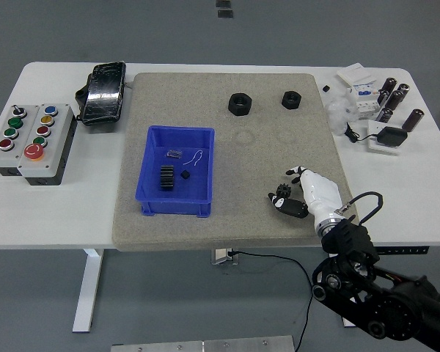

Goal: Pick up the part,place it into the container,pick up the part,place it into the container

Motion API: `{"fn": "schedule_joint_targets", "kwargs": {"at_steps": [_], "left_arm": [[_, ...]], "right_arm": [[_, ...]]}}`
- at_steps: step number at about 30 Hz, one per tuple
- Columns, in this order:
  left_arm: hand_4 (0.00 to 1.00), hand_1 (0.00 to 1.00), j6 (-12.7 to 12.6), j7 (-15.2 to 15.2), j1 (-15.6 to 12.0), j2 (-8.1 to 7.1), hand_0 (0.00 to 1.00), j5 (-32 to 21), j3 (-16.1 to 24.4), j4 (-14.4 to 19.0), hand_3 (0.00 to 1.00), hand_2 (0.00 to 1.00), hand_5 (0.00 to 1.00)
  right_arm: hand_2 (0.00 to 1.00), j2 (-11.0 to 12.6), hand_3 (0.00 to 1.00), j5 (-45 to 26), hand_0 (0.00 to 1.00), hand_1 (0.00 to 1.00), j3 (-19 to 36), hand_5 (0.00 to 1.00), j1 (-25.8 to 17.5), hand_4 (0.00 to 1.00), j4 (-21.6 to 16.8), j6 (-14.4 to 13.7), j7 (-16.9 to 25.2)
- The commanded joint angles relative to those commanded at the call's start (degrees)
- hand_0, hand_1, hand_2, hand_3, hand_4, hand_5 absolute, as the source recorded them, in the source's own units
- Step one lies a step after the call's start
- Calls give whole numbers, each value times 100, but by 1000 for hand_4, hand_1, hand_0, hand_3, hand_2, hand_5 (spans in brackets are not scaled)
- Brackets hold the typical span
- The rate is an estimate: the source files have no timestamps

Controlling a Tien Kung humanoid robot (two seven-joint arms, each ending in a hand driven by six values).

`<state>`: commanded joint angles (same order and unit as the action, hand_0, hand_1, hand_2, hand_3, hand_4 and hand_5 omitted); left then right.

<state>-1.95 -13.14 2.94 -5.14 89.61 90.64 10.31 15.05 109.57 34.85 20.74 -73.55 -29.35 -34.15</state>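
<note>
- At the far left of the white table (59, 213) sit two grey button boxes (31, 143) side by side, studded with round buttons in green, red, blue and yellow.
- Behind them lies one glossy black pouch (103, 92), crinkled, just left of the grey felt-like mat (235, 220).
- On the mat's left half stands one blue plastic bin (177, 181), rectangular with straight walls. Inside it I count one black ridged block (167, 178), one tiny black cube just beside it, and some thin pale wire.
- Toward the mat's far edge rest two black hexagonal nuts (240, 103), apart from each other, both outside the bin.
- My right hand (302, 196), smooth white shell with black fingertips, is at the mat's near right corner; fingers loosely curled and slightly parted, with a small black toothed gear between them.
- At the far right sits a cluster of dark cylinders (396, 99), white blocks and a black adapter with a cord.
</note>
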Motion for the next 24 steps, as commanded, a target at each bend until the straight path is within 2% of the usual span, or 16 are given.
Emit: {"fn": "schedule_joint_targets", "kwargs": {"at_steps": [5, 6, 11, 12, 19, 24], "left_arm": [[695, 552, 2, -4, -7, -7, 630, 7, 5, 0, 617, 536, 481], [693, 552, 2, -2, -7, -9, 630, 4, 4, 0, 617, 536, 480], [693, 552, 1, 8, -1, -12, 630, -13, -1, 0, 617, 536, 480], [692, 552, 2, 9, 2, -11, 629, -9, 3, 0, 618, 535, 479], [691, 551, 1, 13, 6, -10, 629, -19, -1, 0, 618, 534, 480], [691, 551, -1, -2, -1, -13, 630, -7, 15, 0, 618, 535, 481]], "right_arm": [[553, -2, 654, -51, 407, 546, -47, 63, 10, 545, 34, 31, 23], [518, -2, 579, -51, 410, 519, -52, 2, 11, 496, 39, 53, 17], [518, 2, 579, -16, 410, 519, -74, 2, 21, 496, 48, 88, -12], [491, 4, 494, 10, 414, 510, -75, 2, 24, 461, 47, 76, -19], [478, 44, 475, 154, 405, 509, -48, 2, 101, 446, -26, -97, -25], [476, -26, 469, 362, 414, 511, -93, 2, 418, 435, -236, -254, -115]]}}
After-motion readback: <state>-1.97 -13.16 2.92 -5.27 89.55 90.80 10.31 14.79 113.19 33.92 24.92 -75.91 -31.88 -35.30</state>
